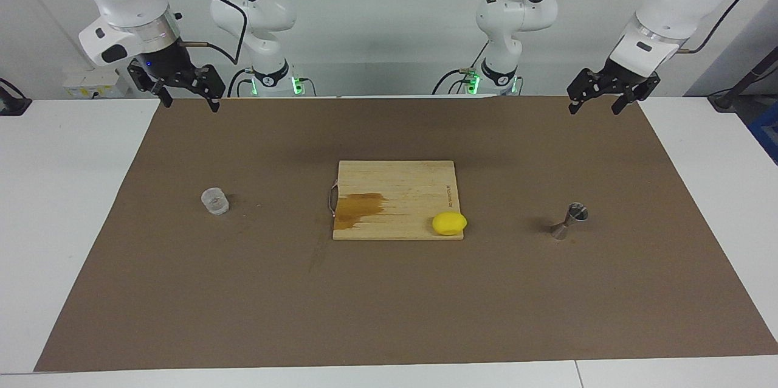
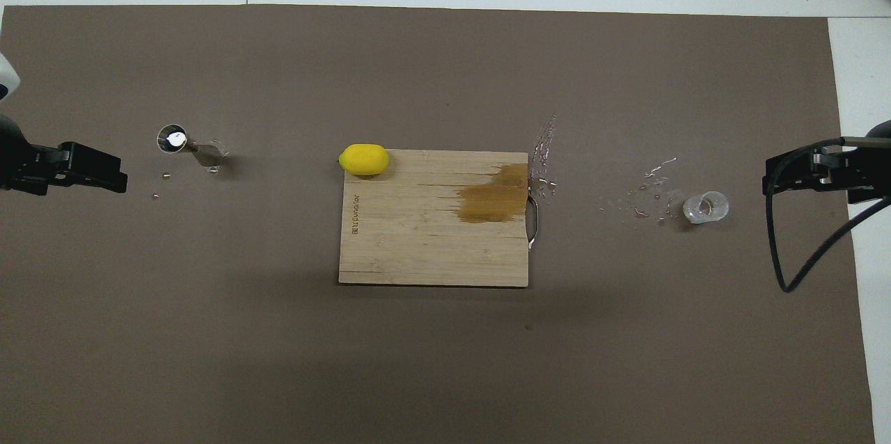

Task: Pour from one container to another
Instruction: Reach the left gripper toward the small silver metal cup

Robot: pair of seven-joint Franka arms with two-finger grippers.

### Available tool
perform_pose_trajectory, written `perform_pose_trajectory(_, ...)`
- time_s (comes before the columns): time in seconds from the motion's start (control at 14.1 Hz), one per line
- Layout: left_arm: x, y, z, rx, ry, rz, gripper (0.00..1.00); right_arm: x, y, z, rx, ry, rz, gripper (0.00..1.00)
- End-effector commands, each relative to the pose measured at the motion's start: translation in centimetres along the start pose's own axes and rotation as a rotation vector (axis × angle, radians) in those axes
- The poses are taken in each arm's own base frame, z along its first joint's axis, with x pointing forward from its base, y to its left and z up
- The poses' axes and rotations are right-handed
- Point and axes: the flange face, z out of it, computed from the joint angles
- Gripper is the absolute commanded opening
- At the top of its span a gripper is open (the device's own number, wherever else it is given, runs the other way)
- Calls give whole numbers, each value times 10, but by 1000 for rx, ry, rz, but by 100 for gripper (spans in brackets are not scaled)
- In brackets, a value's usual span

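The clear cup (image 1: 214,201) stands upright on the brown mat toward the right arm's end; it also shows in the overhead view (image 2: 704,207). The steel jigger (image 1: 569,221) stands upright on the mat toward the left arm's end, its open top showing from above (image 2: 174,138). My right gripper (image 1: 189,104) hangs open and empty, high over the mat at the right arm's end, apart from the cup; its tip shows from above (image 2: 773,179). My left gripper (image 1: 594,110) hangs open and empty, likewise high over the mat at the left arm's end, apart from the jigger (image 2: 104,176).
A wooden cutting board (image 1: 395,184) with a wet stain (image 2: 491,197) lies mid-mat. A yellow lemon (image 1: 449,223) sits at its corner toward the jigger. Water drops (image 2: 647,193) lie on the mat between board and cup, and a few beside the jigger.
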Motion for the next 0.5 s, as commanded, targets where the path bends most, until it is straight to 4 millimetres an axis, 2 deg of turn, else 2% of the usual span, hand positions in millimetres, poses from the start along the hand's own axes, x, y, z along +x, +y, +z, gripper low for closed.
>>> perform_pose_trajectory(0.0,6,-41,45,-95,-76,-97,100,-4,5,-5,7,2,-20,100)
perform_pose_trajectory(0.21,5,-80,83,-165,-169,-247,100,-5,4,-5,8,2,-18,100)
perform_pose_trajectory(0.43,4,-110,110,-307,-232,-476,100,-5,4,-5,8,2,-20,100)
